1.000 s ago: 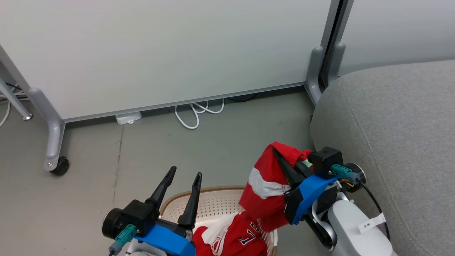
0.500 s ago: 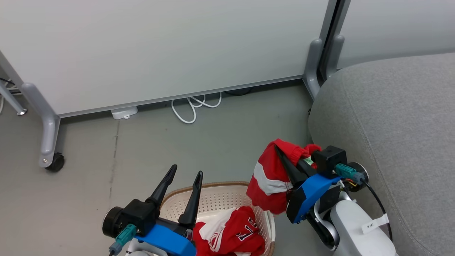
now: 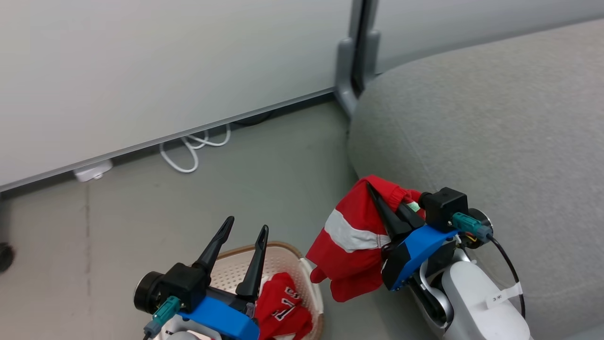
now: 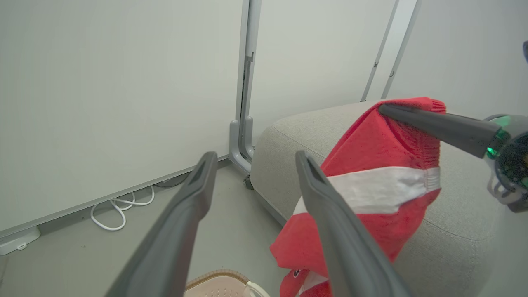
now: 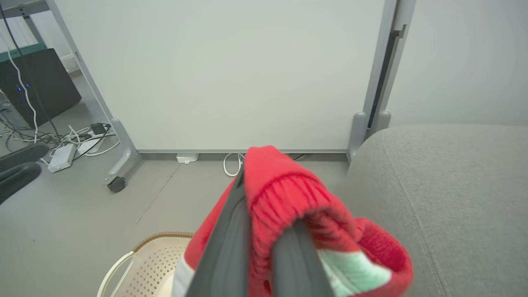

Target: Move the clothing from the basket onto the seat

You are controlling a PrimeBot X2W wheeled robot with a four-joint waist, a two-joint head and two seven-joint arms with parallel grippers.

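Change: the head camera has turned toward the seat (image 3: 472, 118); the striped red garment (image 3: 351, 236), which a second ago still trailed into the basket (image 3: 289, 264), now hangs free of it.
Seat: large grey cushion, at the right, nothing lying on it.
Floor (image 3: 236, 189): grey, with a white cable (image 3: 188, 151) by the wall panel.
Basket: on the floor, near the seat's corner, not touching it.
Striped red garment: in the air between basket and seat, above the floor.
Numbered red garment (image 3: 283, 304): inside the basket.
Right gripper (image 3: 380, 198): jaws pinching the ribbed hem of the striped red garment.
Left gripper (image 3: 247, 223): above the basket, jaws spread, holding nothing.
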